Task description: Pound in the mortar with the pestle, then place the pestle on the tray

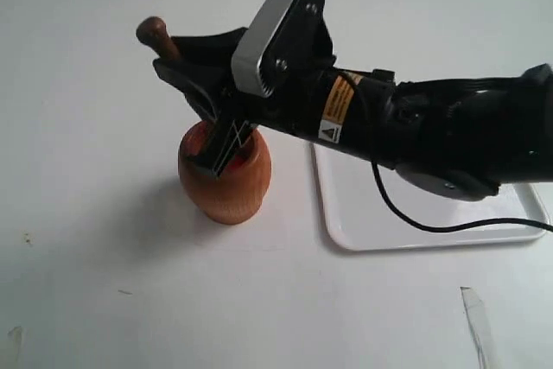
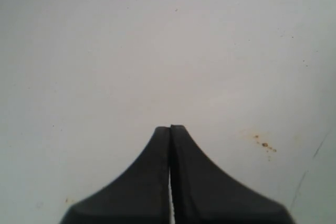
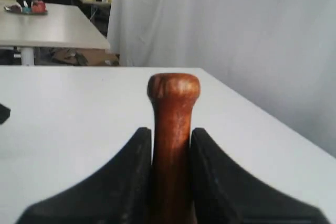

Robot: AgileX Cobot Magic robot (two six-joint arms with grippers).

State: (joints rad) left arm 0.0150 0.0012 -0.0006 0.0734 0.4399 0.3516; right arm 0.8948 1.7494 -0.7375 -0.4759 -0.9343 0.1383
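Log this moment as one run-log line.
right gripper: shut on pestle, knob up | pestle: tilted at mortar mouth, lower end hidden | left gripper: shut, empty | tray: beside mortar, no pestle

Mortar [image 1: 226,192] matt orange wood; pestle [image 3: 172,129] smooth reddish wood, slight sheen; tray [image 1: 346,206] glossy white.

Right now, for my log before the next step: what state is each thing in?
pestle: tilted over mortar, knob up, gripped.
mortar: upright, beside tray.
tray: flat, pestle not on it.
right gripper: shut on pestle.
left gripper: shut, empty.
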